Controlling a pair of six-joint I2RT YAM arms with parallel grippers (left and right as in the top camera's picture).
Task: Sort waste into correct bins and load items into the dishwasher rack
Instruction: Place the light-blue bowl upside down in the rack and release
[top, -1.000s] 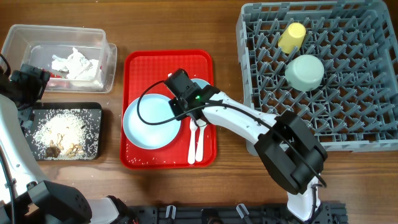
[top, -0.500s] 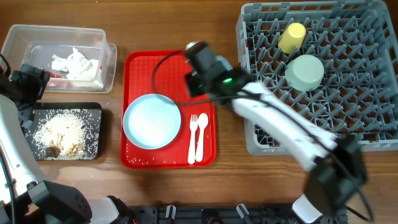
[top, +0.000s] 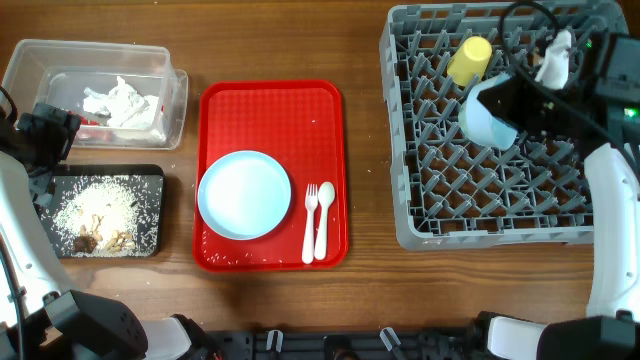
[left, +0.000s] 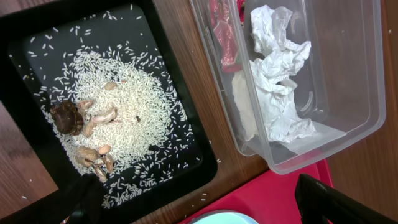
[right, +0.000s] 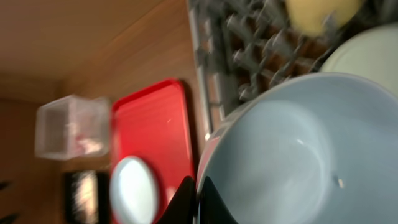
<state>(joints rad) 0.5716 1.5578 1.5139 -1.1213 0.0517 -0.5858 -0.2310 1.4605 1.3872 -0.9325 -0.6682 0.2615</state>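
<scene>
My right gripper (top: 512, 100) is shut on the rim of the light-blue bowl (top: 486, 122) and holds it tilted over the grey dishwasher rack (top: 480, 195), beside the yellow cup (top: 470, 58). In the right wrist view its fingers (right: 200, 198) pinch the bowl (right: 298, 149), with the pale-green bowl (right: 373, 53) behind it. The light-blue plate (top: 244, 194), white fork (top: 309, 222) and spoon (top: 324, 215) lie on the red tray (top: 270, 105). My left gripper (left: 205, 211) is open and empty above the black tray (left: 37, 37) of rice and scraps (left: 124, 106), next to the clear tub (left: 348, 118) of napkins (left: 273, 74) and a red wrapper (left: 225, 37).
The clear tub (top: 60, 60) and black tray (top: 150, 180) sit at the left table edge, with my left arm (top: 20, 230) over them. Bare wooden table lies between the red tray and the rack.
My right gripper has lifted the light-blue bowl off the red tray and carried it right, over the rack. The left arm has not moved.
</scene>
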